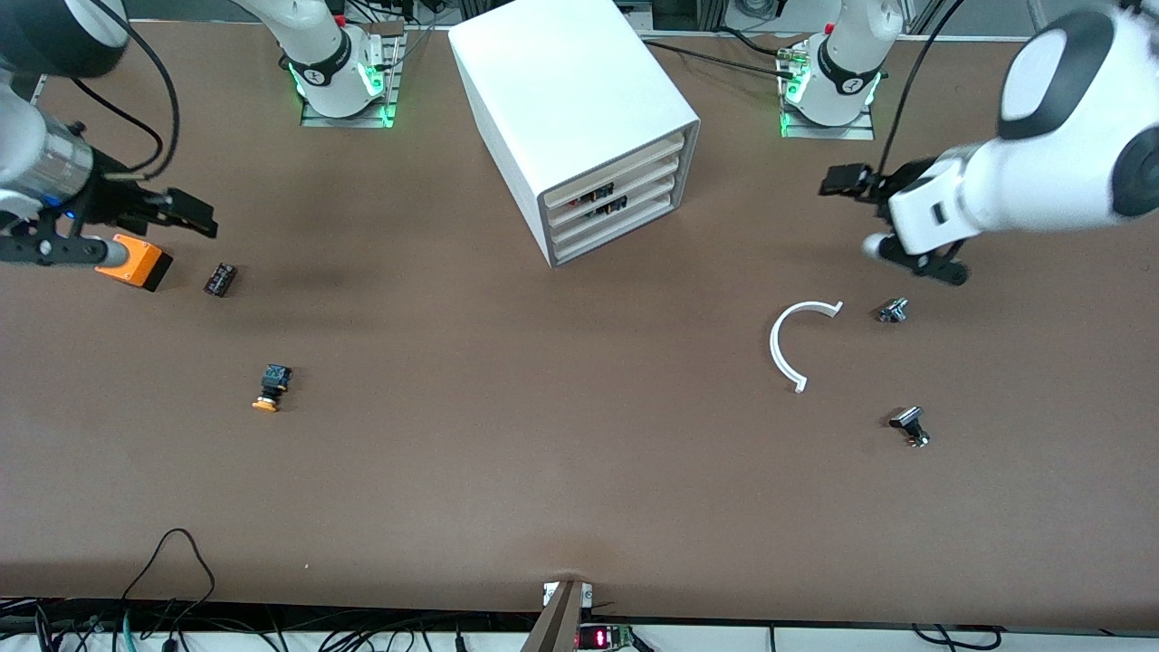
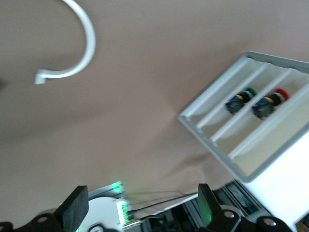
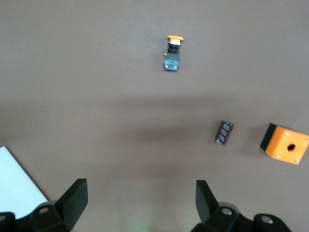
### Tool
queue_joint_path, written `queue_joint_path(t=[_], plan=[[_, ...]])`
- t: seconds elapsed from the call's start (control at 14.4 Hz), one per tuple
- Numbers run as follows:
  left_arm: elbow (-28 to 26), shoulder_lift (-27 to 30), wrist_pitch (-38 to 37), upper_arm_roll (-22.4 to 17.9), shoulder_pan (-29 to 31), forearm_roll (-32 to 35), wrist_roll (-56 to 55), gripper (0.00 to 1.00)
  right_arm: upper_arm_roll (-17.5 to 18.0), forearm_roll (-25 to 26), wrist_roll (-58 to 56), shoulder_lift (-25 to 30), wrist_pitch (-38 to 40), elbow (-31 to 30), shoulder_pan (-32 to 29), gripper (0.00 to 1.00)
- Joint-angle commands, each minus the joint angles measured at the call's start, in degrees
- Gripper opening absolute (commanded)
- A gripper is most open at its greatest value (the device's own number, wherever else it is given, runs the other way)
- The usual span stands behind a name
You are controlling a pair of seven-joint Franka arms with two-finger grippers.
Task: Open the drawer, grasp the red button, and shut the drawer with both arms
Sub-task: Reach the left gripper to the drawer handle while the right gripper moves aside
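Note:
The white cabinet [image 1: 579,109] stands at the table's back middle, and all its drawers look shut. In the left wrist view the red-headed button [image 2: 273,100] lies in a middle drawer [image 2: 251,123], beside a green-headed one [image 2: 241,99]. In the front view that drawer [image 1: 634,184] shows only dark shapes in its gap. My left gripper [image 1: 874,220] [image 2: 140,205] is open and empty, up over the table toward the left arm's end. My right gripper [image 1: 154,226] [image 3: 140,198] is open and empty, up over the right arm's end, above the orange box [image 1: 138,263].
An orange-headed button [image 1: 269,388] [image 3: 172,53] and a small black part [image 1: 220,278] [image 3: 223,132] lie near the orange box [image 3: 285,145]. A white curved strip [image 1: 797,344] [image 2: 77,48] and two small metal parts [image 1: 894,311] [image 1: 910,426] lie below my left gripper.

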State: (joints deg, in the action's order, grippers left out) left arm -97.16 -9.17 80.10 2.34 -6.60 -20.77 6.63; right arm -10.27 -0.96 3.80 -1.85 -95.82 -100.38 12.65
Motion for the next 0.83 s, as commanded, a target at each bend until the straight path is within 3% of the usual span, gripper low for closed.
queue_joint_path(t=[0.0,0.35,0.56,0.77], plan=[[1.4,-2.6,2.3,-0.1,0.1,-5.6,5.7,1.00,0.0,-1.0,0.1,-2.8,-2.5,1.0,1.7,0.99],[-1.0,-3.8,4.8,0.9,0.0,-9.0,10.4,1.00,0.0,-5.1,3.6,-6.5,-5.8,1.1,3.0,0.99],[-1.5,-4.3,4.2,0.9,1.5,-10.2,15.8,1.00,0.0,-5.1,6.0,-8.5,-7.6,1.2,3.9,0.99],[-3.7,-7.9,6.5,0.9,1.8,-18.7,21.6,1.00,0.0,-5.1,10.1,-10.7,-8.2,3.0,5.2,0.99]])
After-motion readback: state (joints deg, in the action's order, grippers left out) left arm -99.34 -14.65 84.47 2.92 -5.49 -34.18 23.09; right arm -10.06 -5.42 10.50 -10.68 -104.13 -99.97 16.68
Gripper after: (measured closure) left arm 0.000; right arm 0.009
